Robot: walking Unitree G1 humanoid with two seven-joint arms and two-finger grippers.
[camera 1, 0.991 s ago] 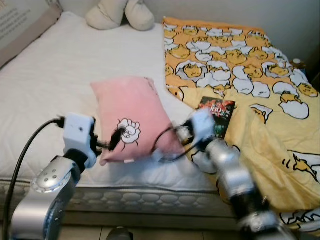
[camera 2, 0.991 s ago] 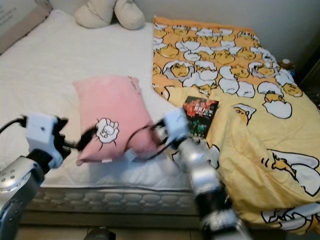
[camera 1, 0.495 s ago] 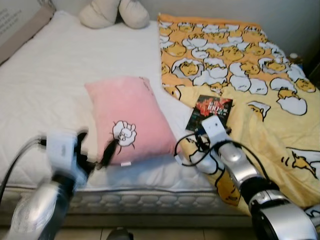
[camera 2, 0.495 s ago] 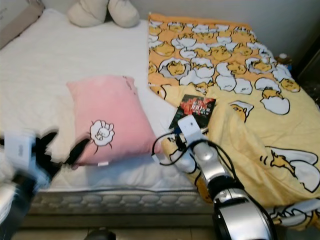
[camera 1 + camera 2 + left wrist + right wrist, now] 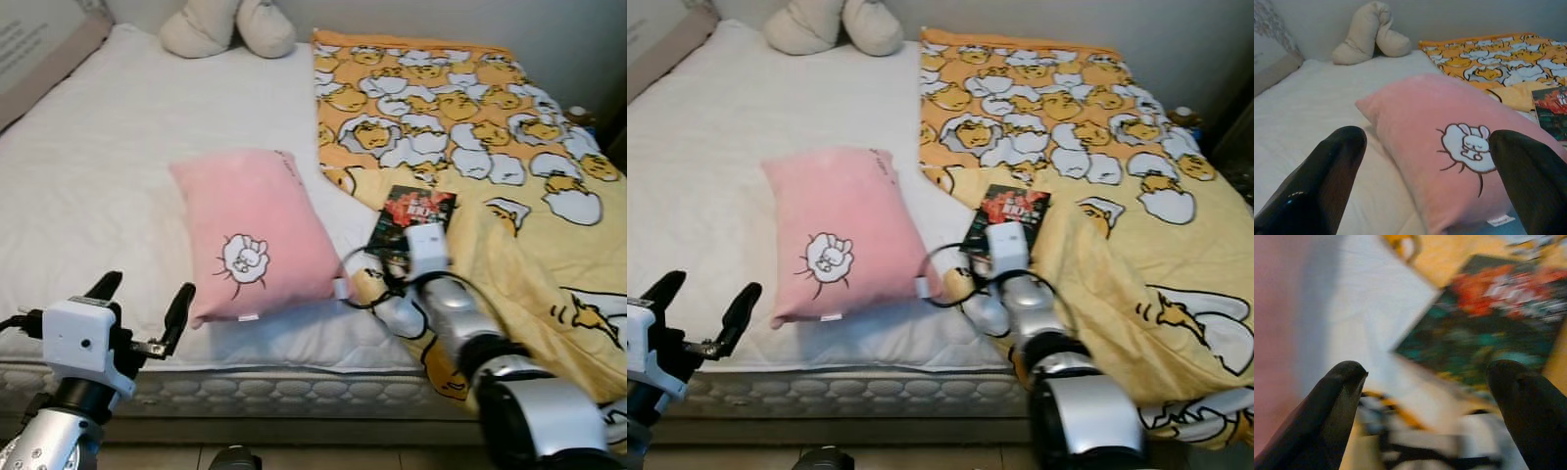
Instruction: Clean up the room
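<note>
A pink pillow (image 5: 255,240) with a white bunny print lies flat on the white mattress (image 5: 98,166). My left gripper (image 5: 142,299) is open near the bed's front edge, a little short of the pillow's near corner, with nothing between its fingers (image 5: 1332,171). A dark book (image 5: 416,208) with a red cover picture lies at the edge of the yellow blanket (image 5: 470,127). My right gripper (image 5: 1425,377) is open just in front of the book and points at it, touching nothing. Its wrist (image 5: 427,242) sits over the blanket's fold.
A beige plush cushion (image 5: 230,24) rests at the head of the bed. A large printed pillow leans at the far left. The blanket hangs over the bed's right front corner. Loose cable (image 5: 367,279) loops by my right wrist.
Both grippers have come off the pink pillow, which now lies flat. The left gripper drew back toward the bed's front edge. The right gripper swung right to the book.
</note>
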